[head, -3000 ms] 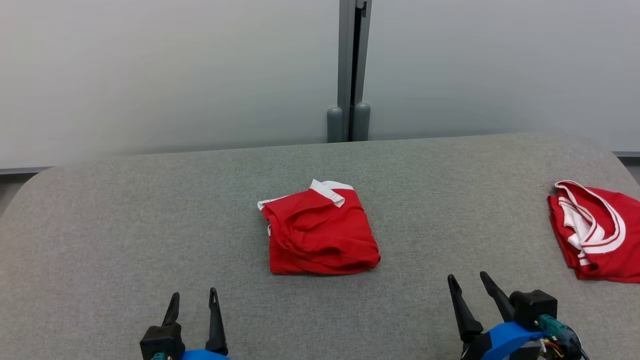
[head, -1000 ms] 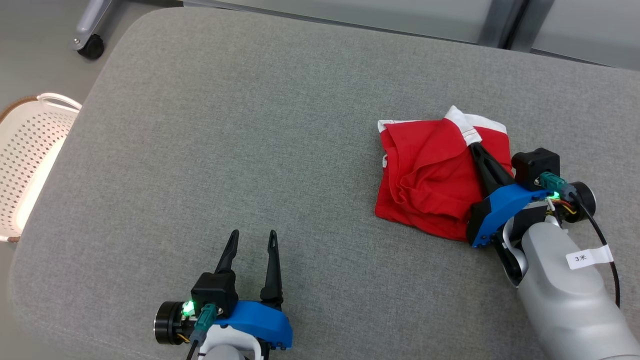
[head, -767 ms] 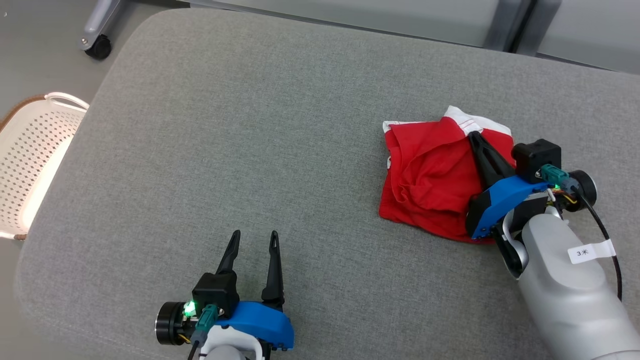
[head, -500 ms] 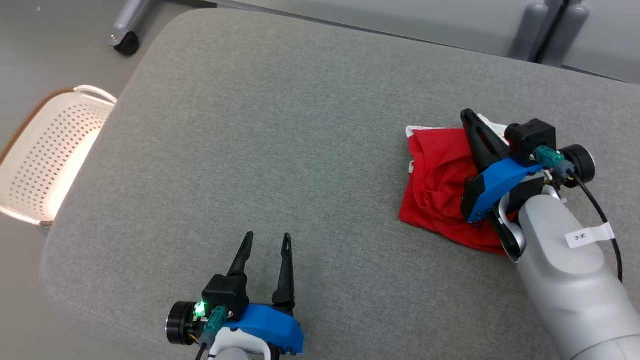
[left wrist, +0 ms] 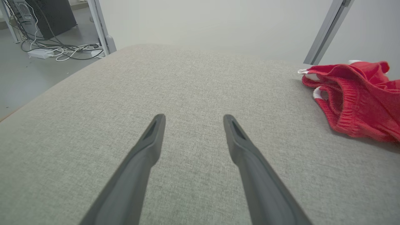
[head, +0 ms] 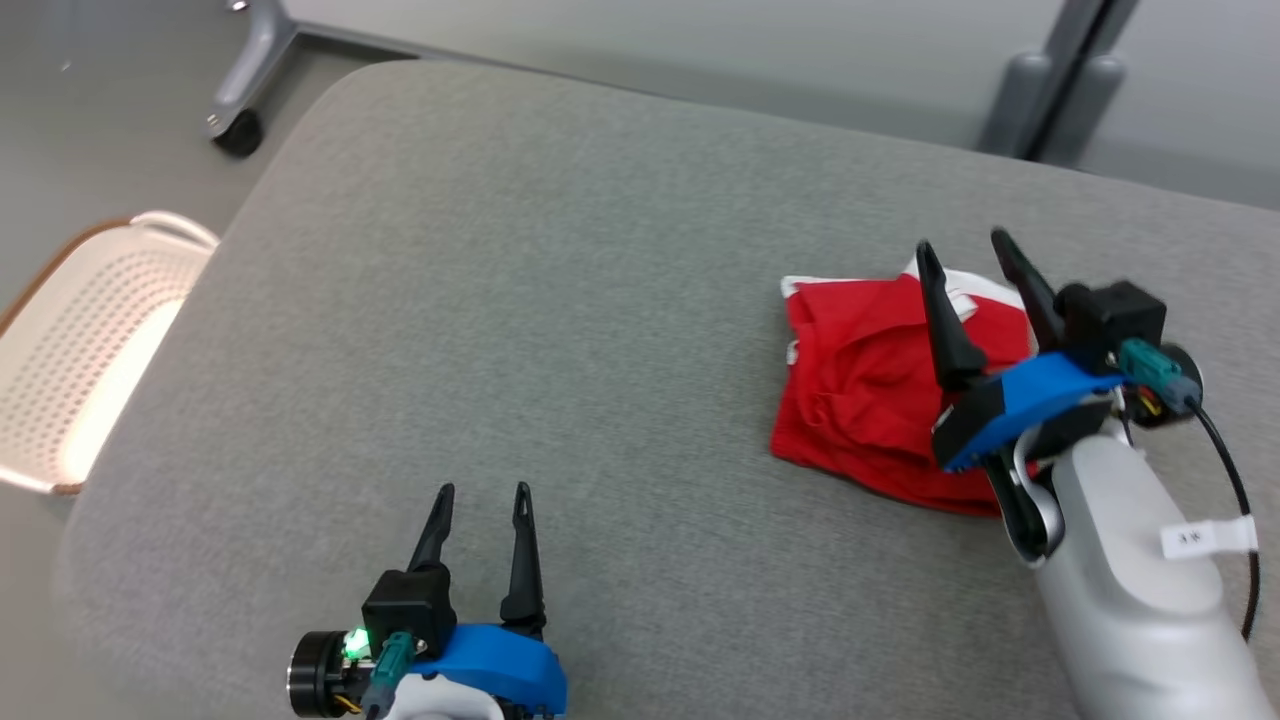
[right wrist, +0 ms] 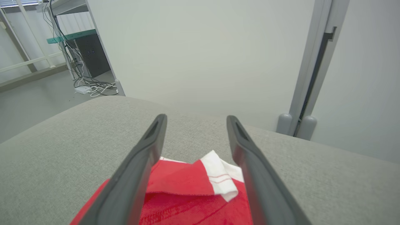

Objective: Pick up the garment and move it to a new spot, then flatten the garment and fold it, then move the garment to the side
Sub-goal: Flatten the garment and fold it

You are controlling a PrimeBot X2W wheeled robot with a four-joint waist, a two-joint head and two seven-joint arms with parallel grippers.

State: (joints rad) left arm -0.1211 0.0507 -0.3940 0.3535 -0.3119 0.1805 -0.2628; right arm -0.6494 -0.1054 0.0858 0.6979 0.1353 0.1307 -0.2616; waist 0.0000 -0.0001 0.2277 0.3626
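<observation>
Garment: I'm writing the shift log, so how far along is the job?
Done: the garment lies folded in a rumpled red bundle on the table. In hand: the right gripper hangs open over its white-trimmed end, holding nothing; the left gripper rests open, well apart. Left: whether this spot counts as the side I cannot tell; if not, one more move remains.

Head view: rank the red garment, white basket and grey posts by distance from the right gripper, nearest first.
1. Red garment: beneath the open right gripper.
2. Grey posts: past the table's far edge, right side.
3. White basket: off the table's left end.
</observation>
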